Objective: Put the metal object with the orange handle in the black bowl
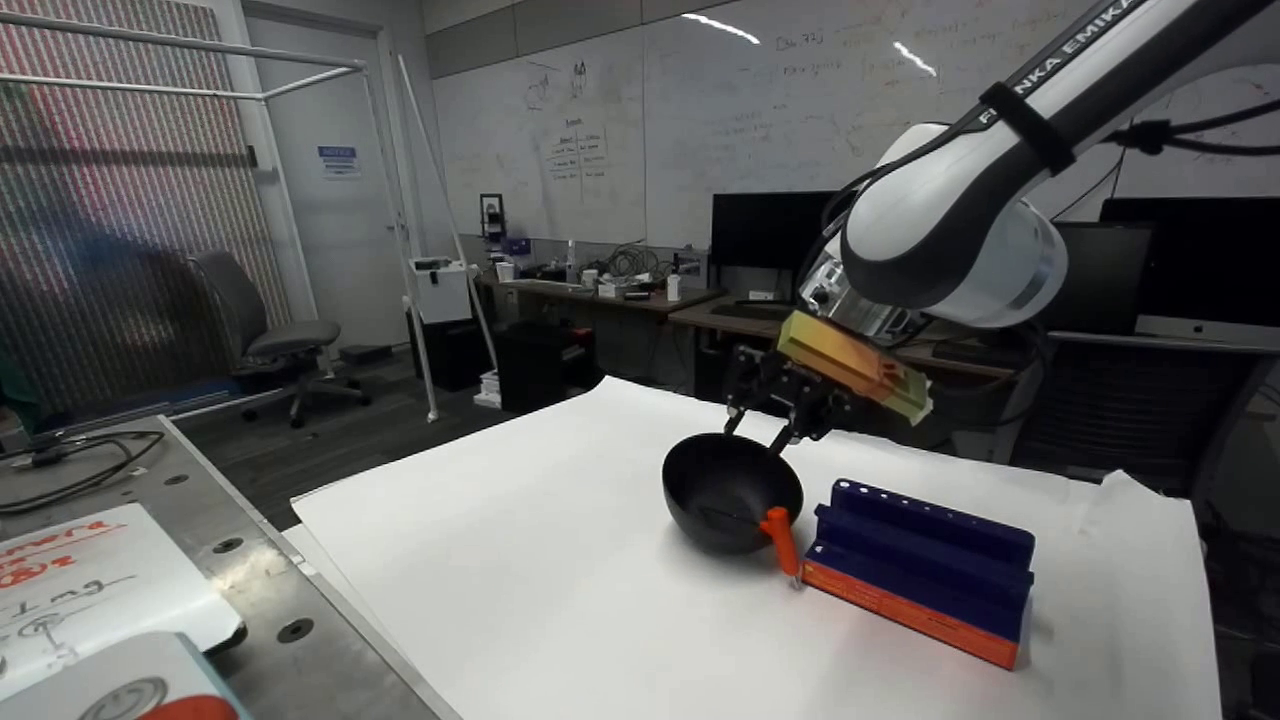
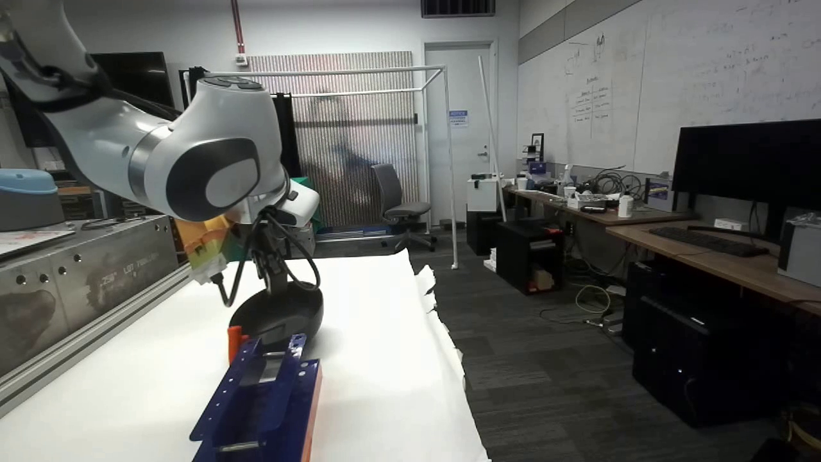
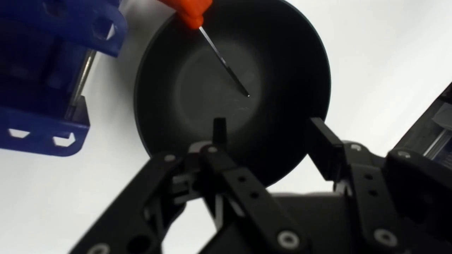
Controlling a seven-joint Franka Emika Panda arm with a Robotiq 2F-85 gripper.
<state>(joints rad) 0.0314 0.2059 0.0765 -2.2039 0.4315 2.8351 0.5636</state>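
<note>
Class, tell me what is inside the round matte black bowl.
The thin metal shaft of the orange-handled utensil reaches into the black bowl; its handle sticks out. In the wrist view, the open black end effector hides part of the interior.

Your gripper (image 3: 269, 132) and the bowl (image 1: 712, 476) are black, the metal object (image 1: 781, 538) has an orange-red handle (image 3: 193, 10) and silvery shaft (image 3: 219, 55), the rack (image 1: 920, 552) is dark blue (base (image 1: 905, 612) orange), and the sheet (image 1: 560, 580) white.
</note>
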